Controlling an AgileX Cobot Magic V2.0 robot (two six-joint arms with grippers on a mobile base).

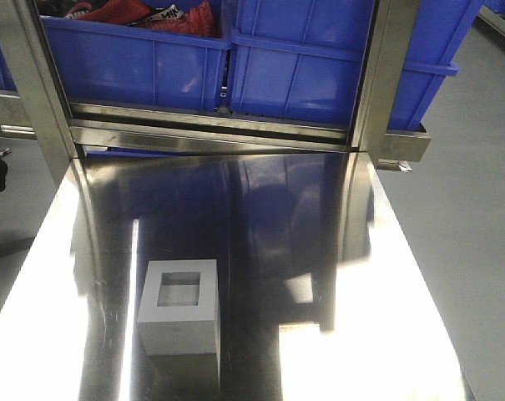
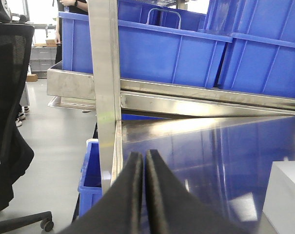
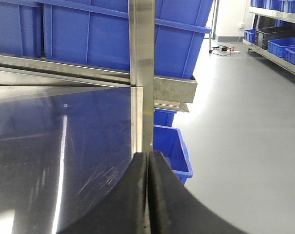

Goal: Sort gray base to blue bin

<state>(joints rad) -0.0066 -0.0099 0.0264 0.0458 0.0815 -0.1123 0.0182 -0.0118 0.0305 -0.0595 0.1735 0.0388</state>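
The gray base [image 1: 179, 305] stands on the steel table [image 1: 319, 251] near its front left, with its square recess facing up. Its pale corner [image 2: 285, 195] shows at the lower right of the left wrist view. Large blue bins sit on the shelf behind the table: one [image 1: 127, 58] at the left holds red and black items, and the inside of the other [image 1: 319, 71] at the right is hidden. My left gripper [image 2: 144, 157] is shut on nothing, to the left of the base. My right gripper [image 3: 148, 155] is shut and empty at the table's right edge. Neither shows in the front view.
Steel uprights [image 1: 31, 83] [image 1: 377, 75] rise at the table's back corners. Smaller blue bins stand on the floor beside the table at the left [image 2: 90, 178] and the right [image 3: 172, 146]. A black office chair [image 2: 8, 122] is at the left.
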